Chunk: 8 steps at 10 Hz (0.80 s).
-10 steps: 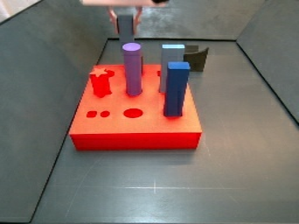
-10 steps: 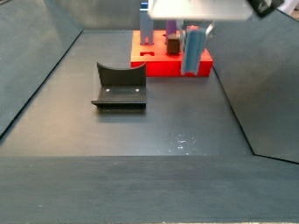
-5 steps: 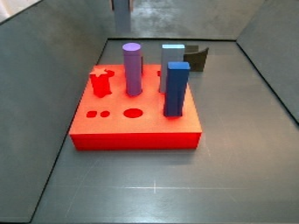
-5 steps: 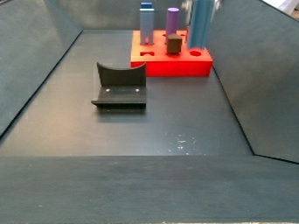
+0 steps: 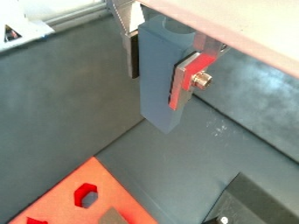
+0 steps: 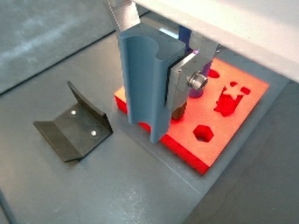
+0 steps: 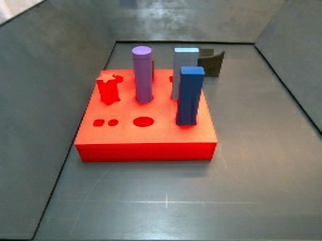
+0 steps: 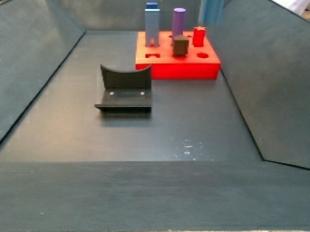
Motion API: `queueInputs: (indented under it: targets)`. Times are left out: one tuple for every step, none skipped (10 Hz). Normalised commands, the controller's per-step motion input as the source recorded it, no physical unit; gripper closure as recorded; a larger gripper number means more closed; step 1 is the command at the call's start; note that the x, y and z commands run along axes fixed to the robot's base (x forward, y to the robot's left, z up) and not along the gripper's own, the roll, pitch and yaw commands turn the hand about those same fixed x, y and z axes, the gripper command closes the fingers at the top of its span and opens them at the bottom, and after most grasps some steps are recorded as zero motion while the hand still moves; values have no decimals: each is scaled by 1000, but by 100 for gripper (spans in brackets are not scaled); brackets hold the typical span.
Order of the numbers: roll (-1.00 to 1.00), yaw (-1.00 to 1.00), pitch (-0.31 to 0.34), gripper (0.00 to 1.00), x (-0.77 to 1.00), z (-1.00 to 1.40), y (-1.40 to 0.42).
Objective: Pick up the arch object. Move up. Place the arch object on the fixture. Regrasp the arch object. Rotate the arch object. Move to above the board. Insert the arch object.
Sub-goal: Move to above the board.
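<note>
A: Where's the slim pale grey-blue arch object?

B: Clamped in the two-finger gripper, long axis along the fingers; high over the floor.

A: And the dark angular fixture?

B: Below, at nine o'clock of the bright red board; in a side view it lies close to it.

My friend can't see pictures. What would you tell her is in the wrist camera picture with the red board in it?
The gripper holds a tall pale blue arch object upright between its jaws, high above the floor. Below sits the red board with shaped holes and a small red piece on it. The dark fixture stands on the grey floor beside the board.
</note>
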Motion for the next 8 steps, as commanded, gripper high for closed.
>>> queueInputs:
  targets:
    - [60,39,85,100,8,448,-26]
    - [46,38,85,100,8,223,-22]
    - [-170,-139,296,100,294,269,-1000]
    - [-144,-128,291,100,302,247,-1000]
    - [-103,-79,297,100,314,251,-1000]
    - [-101,-41,246,100,338,246,-1000]
    - [-59,-16,194,100,336,248,-1000]
    - [-1,1,138,100,338,254,-1000]
